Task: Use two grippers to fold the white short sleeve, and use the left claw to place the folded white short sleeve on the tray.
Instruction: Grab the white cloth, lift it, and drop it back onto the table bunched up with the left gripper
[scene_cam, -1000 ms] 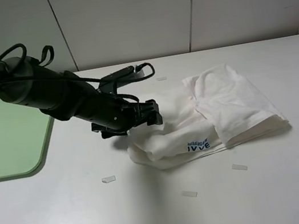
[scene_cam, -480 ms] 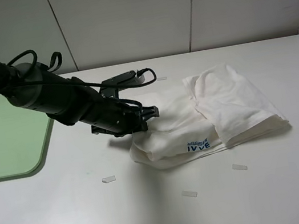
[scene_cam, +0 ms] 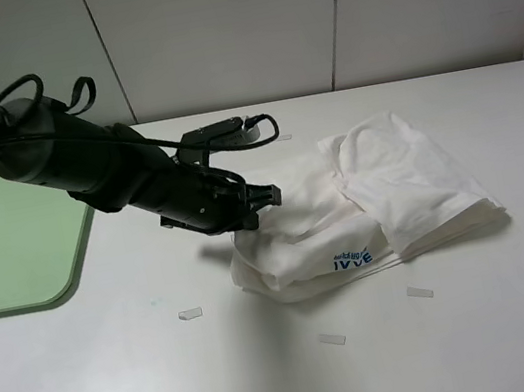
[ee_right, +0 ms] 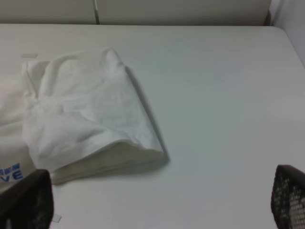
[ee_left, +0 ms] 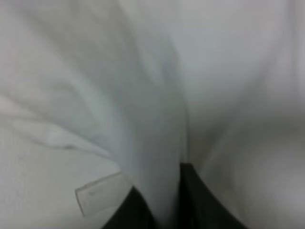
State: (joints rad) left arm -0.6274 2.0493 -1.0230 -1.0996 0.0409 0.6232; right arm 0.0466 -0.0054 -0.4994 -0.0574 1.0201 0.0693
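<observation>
The black left pincer (scene_cam: 262, 200) is clamped on the edge of the thin white short-sleeved shirt (scene_cam: 402, 181), which lies folded on the white tabletop (scene_cam: 122, 383) (the right pincer (ee_right: 157, 200) is wide apart). Next, I think, it must carry the shirt to the flat pale-green tray (scene_cam: 6, 241), well apart.

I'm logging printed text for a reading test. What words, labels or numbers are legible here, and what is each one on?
"IVVE": blue capitals on the white short sleeve, near its front fold. The right wrist view cuts it to "VE".
Smaller blue line just above "IVVE": too small to read.
Paper scrap in the left wrist view: faint marks, too blurred to read.
No other text is visible.
</observation>
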